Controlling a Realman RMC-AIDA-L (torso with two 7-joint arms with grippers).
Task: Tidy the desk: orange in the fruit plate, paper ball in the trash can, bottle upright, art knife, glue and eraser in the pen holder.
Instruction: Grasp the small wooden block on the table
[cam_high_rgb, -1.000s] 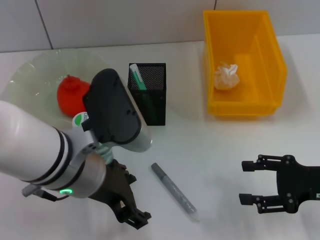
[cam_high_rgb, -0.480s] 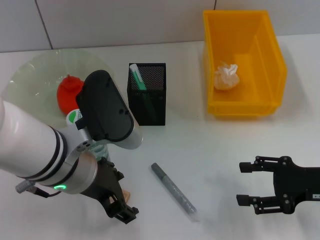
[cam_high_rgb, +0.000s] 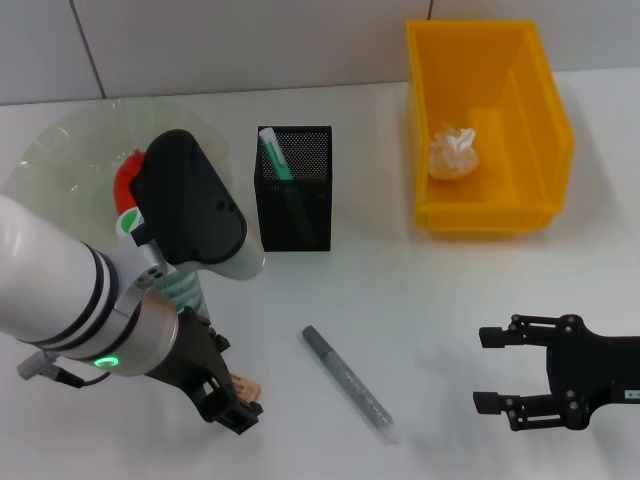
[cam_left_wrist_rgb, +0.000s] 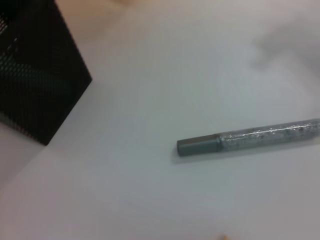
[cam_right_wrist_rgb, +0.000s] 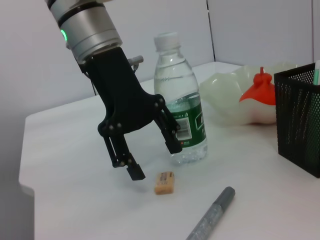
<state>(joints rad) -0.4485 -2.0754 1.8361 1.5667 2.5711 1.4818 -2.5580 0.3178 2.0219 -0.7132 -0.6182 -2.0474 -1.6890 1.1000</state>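
Observation:
My left gripper (cam_high_rgb: 226, 392) is open and low over the table at the front left; it also shows in the right wrist view (cam_right_wrist_rgb: 155, 160). The tan eraser (cam_high_rgb: 251, 386) lies on the table just beside its fingertips, not held (cam_right_wrist_rgb: 164, 182). The bottle (cam_right_wrist_rgb: 180, 110) stands upright right behind the gripper, mostly hidden by my arm in the head view (cam_high_rgb: 186, 290). The grey art knife (cam_high_rgb: 347, 383) lies flat to the right. The orange (cam_high_rgb: 126, 172) sits in the fruit plate (cam_high_rgb: 55, 150). The pen holder (cam_high_rgb: 295, 205) holds a green-and-white glue stick (cam_high_rgb: 272, 152). The paper ball (cam_high_rgb: 455, 152) lies in the trash can (cam_high_rgb: 500, 220). My right gripper (cam_high_rgb: 500, 372) is open and empty.
The left wrist view shows the pen holder's corner (cam_left_wrist_rgb: 35, 85) and the art knife (cam_left_wrist_rgb: 250, 140) on bare white table. A tiled wall runs along the table's back edge. My left arm covers much of the plate and the bottle.
My left arm and gripper have shifted left and slightly back, uncovering the eraser beside the fingertips. The right gripper has barely moved.

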